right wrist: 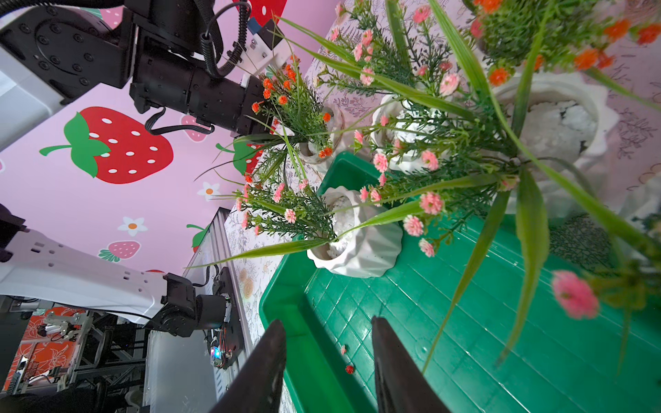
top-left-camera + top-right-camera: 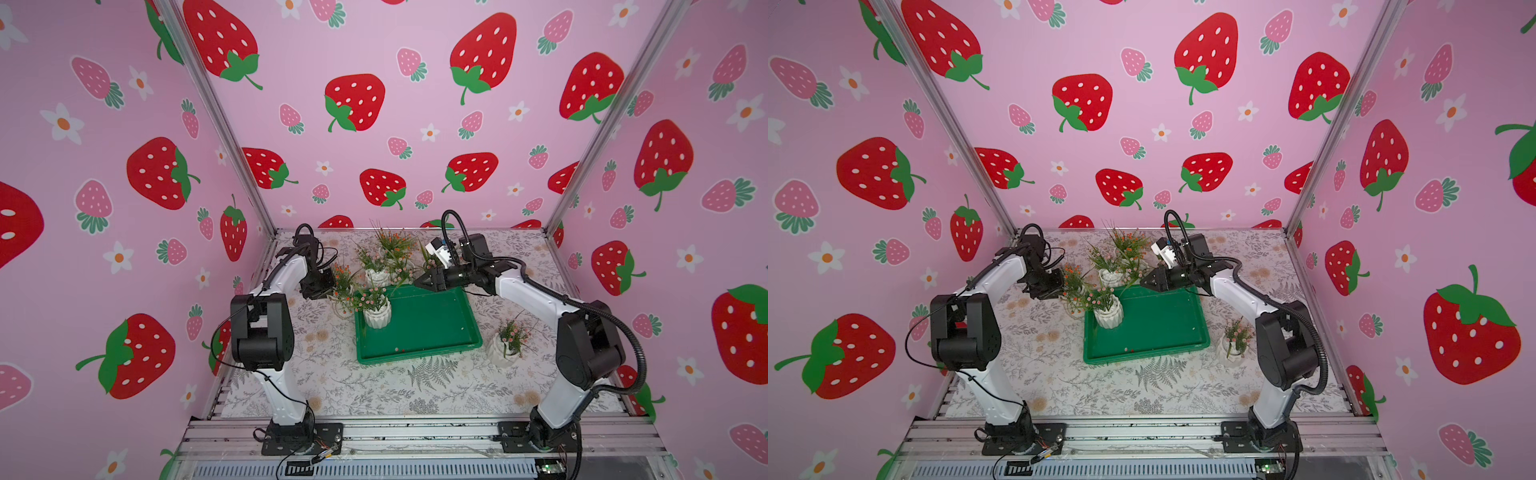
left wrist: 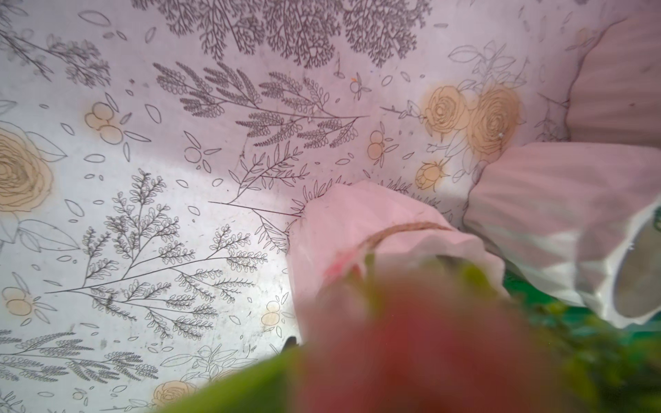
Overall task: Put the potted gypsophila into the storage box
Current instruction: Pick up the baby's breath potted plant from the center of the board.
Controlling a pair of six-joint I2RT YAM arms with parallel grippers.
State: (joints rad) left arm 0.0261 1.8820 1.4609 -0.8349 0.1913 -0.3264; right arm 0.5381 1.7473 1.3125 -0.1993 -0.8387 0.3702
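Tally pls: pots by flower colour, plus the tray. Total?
Pink-flowered pots: 3 (pot in the box, pot behind the box, pot right of the box)
Orange-flowered pots: 2 (pot left of the box, rear pot)
Storage box: 1
Total: 6
Foliage past the box's far right corner may be another pot; cannot tell.

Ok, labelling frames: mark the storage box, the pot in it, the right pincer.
storage box [image 2: 432, 328]: in a top view, bare floor
pot [image 2: 377, 318]: in a top view, ribbed side
right pincer [image 1: 326, 320]: right wrist view, between fingertips
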